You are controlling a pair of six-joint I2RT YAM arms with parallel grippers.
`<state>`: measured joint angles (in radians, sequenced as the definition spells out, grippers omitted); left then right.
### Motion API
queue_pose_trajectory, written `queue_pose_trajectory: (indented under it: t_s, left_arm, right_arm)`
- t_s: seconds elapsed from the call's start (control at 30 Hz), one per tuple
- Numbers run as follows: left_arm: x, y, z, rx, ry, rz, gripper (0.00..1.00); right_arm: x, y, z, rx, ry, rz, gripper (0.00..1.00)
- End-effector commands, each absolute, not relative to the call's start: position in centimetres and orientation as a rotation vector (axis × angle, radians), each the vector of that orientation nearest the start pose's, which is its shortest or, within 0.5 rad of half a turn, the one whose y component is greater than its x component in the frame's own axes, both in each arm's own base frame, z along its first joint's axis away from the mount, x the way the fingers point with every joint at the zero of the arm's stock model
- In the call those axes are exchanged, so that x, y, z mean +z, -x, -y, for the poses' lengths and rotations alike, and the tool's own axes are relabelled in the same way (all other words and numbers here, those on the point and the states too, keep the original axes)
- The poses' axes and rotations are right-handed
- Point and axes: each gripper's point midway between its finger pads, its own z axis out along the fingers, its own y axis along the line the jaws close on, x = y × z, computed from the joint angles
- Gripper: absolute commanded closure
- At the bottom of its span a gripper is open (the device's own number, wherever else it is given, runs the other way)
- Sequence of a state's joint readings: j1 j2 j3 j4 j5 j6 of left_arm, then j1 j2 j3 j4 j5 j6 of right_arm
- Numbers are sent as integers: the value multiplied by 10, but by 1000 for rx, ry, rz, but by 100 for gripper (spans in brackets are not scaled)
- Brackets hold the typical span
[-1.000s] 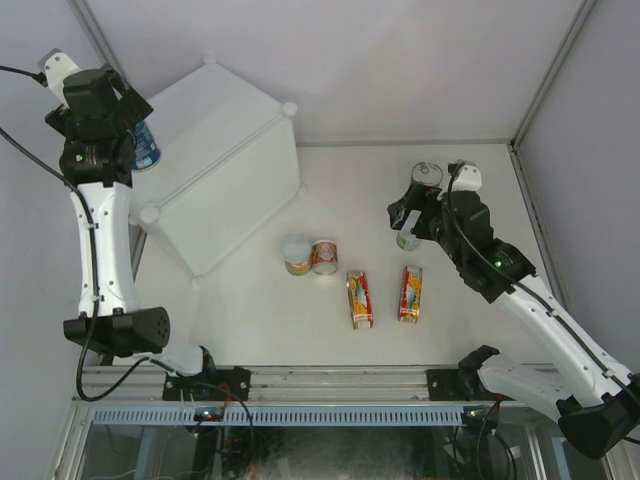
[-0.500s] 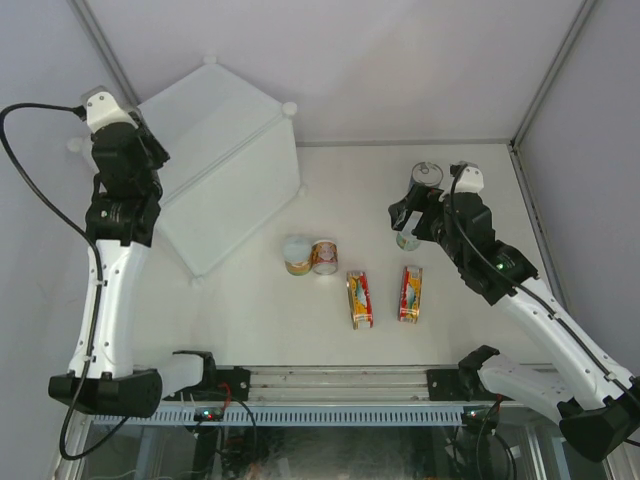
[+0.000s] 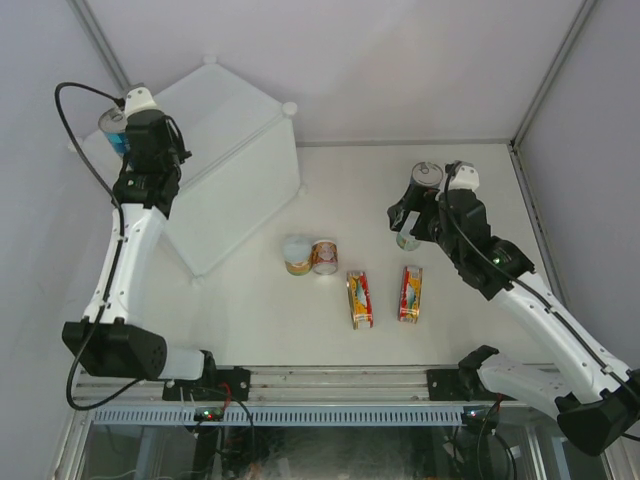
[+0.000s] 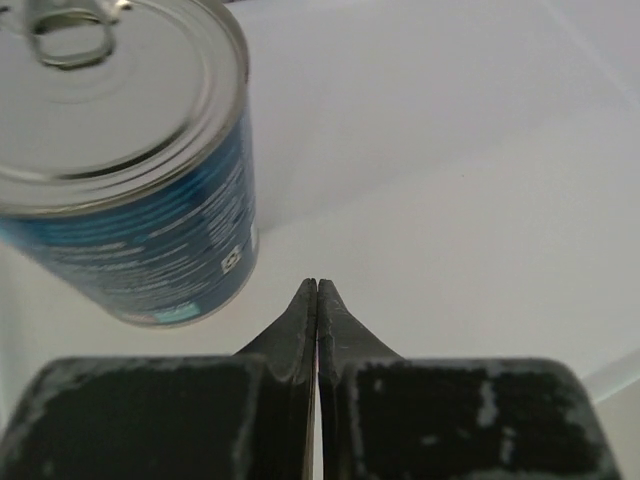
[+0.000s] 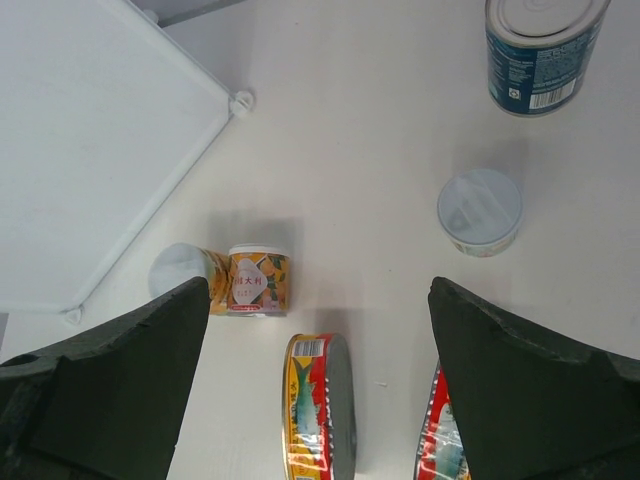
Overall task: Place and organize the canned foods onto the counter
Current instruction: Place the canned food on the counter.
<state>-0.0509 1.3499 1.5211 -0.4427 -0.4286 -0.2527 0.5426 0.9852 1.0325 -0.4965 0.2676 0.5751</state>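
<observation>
Where the left arm reached over the white translucent plastic box (image 3: 235, 165), its end effector (image 4: 317, 286) was clenched, the two dark tapered fingers pressed flat together with nothing between them. Just beside it, apart from the fingers, a tall cylindrical can (image 4: 135, 190) stood on the box's smooth top face. It had a blue printed label and a ribbed silver lid with a ring pull. The box had flat panels and round white knobs at its corners.

The right end effector (image 5: 318, 292) hung over the matt white table (image 3: 470, 300) with its broad black fingers spread wide, grasping nothing. A second tall blue can (image 5: 540, 45), silver-topped, stood on the table beyond it, and a short round can with a pale plastic lid (image 5: 480, 212) sat near that one.

Toward the table's middle, two more short round cans lay touching: one white-lidded (image 3: 297, 252), one with an orange paper label (image 3: 324, 257). The first was upright, the second on its side. Two flat oval tins with glossy red-and-yellow labels (image 3: 360, 299) (image 3: 410, 293) lay side by side, apart from each other, nearer the arm bases.
</observation>
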Motion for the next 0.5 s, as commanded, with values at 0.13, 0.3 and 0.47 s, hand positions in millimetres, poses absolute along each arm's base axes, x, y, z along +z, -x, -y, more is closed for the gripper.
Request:
queue_pose_trajectory:
  t_s: [0.13,0.3,0.47]
  left_arm:
    - [385,-442,-46,137,540,-1698,100]
    - [380,-442,-58,175,581,-1695,100]
    - [376,-440,-73,169,639,-1682,100]
  right_arm:
    - [301,-297,-148,463,-213,-1978,10]
    - [316,-299,-148,443,-207,-1964,10]
    - [315,-296,-151,434,-199,-1969,11]
